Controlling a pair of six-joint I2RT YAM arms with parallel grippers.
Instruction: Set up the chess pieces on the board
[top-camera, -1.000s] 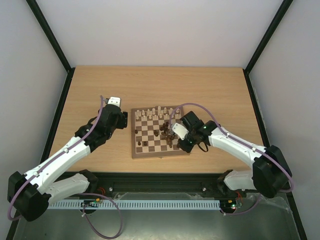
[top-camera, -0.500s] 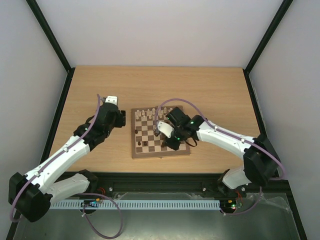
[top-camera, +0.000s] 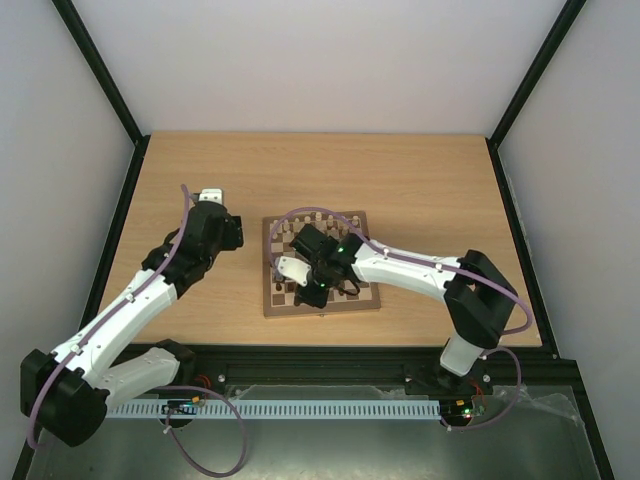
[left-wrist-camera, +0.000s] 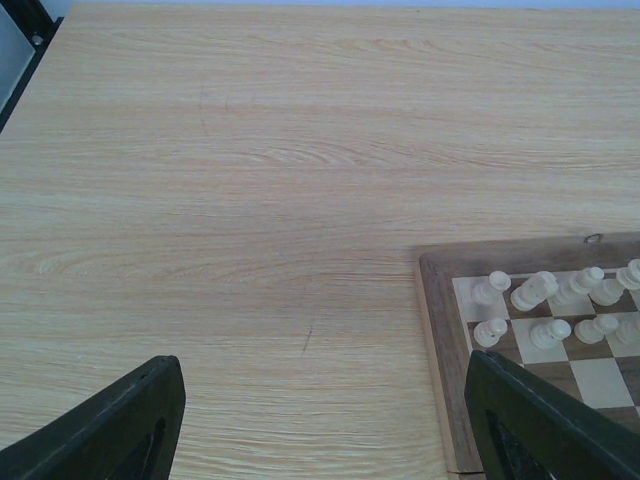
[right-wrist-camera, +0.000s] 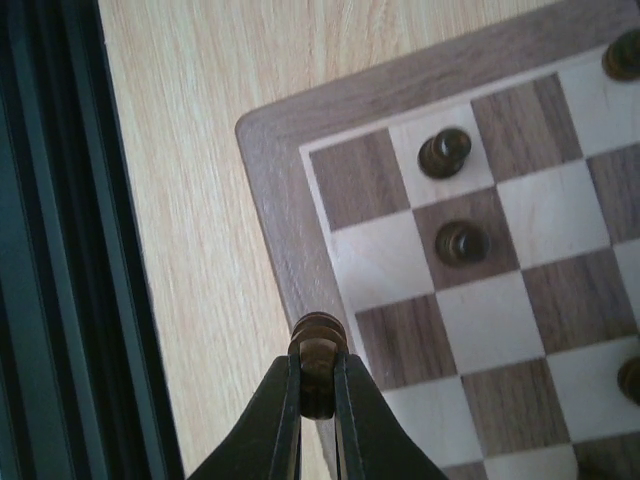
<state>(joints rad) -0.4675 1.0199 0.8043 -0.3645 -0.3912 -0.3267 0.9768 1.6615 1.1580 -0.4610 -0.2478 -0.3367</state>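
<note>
The board (top-camera: 271, 308) lies in the middle of the table, with cream chess pieces (top-camera: 316, 216) along its far rows and dark ones (top-camera: 277, 290) on the near squares. My right gripper (top-camera: 301, 285) hangs over the board's near left part. In the right wrist view it (right-wrist-camera: 318, 385) is shut on a dark brown piece (right-wrist-camera: 318, 340) above the board's border (right-wrist-camera: 285, 230). Two dark pieces (right-wrist-camera: 445, 152) stand on squares beyond. My left gripper (top-camera: 213, 210) is off the board's left side, open (left-wrist-camera: 325, 440) and empty over bare table. Cream pieces (left-wrist-camera: 545, 290) show at its right.
A black rail (right-wrist-camera: 60, 250) runs along the table's near edge, close to the right gripper. Black frame posts (top-camera: 100, 75) and white walls enclose the table. Bare wood (left-wrist-camera: 250, 150) stretches left of and beyond the board.
My right arm has swept left across the board with the dark piece, from the right side to the near left corner. My left arm has drawn back left, away from the board.
</note>
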